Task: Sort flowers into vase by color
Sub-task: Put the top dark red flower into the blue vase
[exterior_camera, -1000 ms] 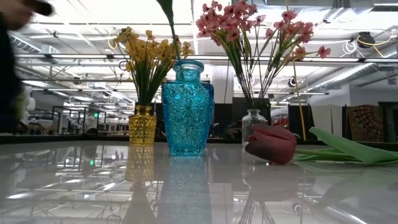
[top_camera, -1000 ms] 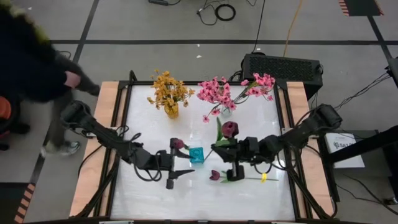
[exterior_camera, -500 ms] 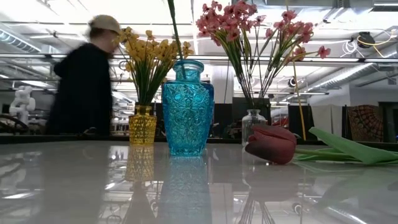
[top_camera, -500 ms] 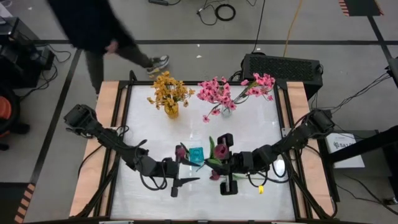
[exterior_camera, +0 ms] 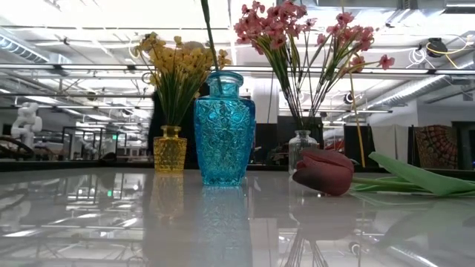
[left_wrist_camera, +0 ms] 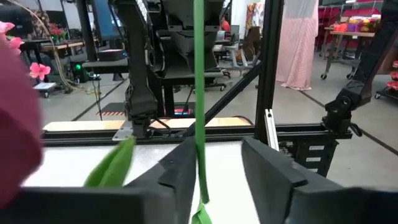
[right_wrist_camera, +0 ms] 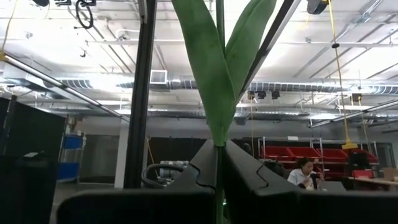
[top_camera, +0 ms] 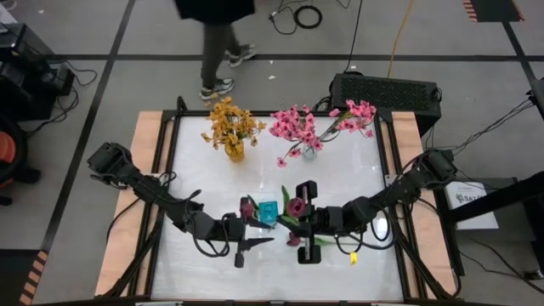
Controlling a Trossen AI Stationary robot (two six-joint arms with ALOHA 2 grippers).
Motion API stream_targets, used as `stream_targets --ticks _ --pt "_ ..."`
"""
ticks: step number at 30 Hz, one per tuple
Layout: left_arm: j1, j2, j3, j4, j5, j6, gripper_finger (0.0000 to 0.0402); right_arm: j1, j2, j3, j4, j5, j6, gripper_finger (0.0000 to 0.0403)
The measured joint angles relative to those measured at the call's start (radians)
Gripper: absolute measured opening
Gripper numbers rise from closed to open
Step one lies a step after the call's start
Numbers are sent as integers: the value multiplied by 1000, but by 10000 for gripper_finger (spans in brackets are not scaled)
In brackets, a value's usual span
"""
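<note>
A blue glass vase (top_camera: 269,212) (exterior_camera: 224,130) stands mid-table. A green stem (exterior_camera: 210,37) sticks into its mouth and leans toward the table's left; its maroon bud (top_camera: 247,206) is up top. My left gripper (top_camera: 252,236) (left_wrist_camera: 217,168) is open, and that stem (left_wrist_camera: 199,93) rises between its fingers. My right gripper (top_camera: 299,223) (right_wrist_camera: 217,155), just right of the vase, is shut on a second maroon tulip (top_camera: 296,206). A third tulip (top_camera: 293,240) (exterior_camera: 323,172) lies on its side on the table. My left gripper's fingers stand apart around the stem (left_wrist_camera: 200,180), level from the table's left. The stem runs close along one finger (left_wrist_camera: 183,171); whether it touches, I cannot tell. My right gripper pinches the tulip's stem (right_wrist_camera: 217,144) just below its two leaves (right_wrist_camera: 217,68), tilted upward from the table's right, fingers across the stem. The flower stands upright, bud above the fingers; its lower end is hidden.
At the far edge stand a yellow vase with yellow blossoms (top_camera: 231,127) (exterior_camera: 170,148) and a clear vase with pink blossoms (top_camera: 310,127) (exterior_camera: 303,144). A small yellow piece (top_camera: 353,257) lies near the right arm. A person (top_camera: 217,34) walks beyond the far edge.
My right gripper has carried its tulip toward the table's left and near edge, close up to the blue vase. My left gripper has shifted a little toward the near edge, its stem staying in the vase. A person has walked along the far side from left to right.
</note>
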Motion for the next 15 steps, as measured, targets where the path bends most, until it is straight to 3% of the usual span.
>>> stream_targets --ticks 10,15 --pt "-1 0 0 -4 -1 1 21 0 0 0 -20 -1 21 6" --pt "-11 -1 0 -5 -2 1 12 2 -4 -1 -88 0 49 37"
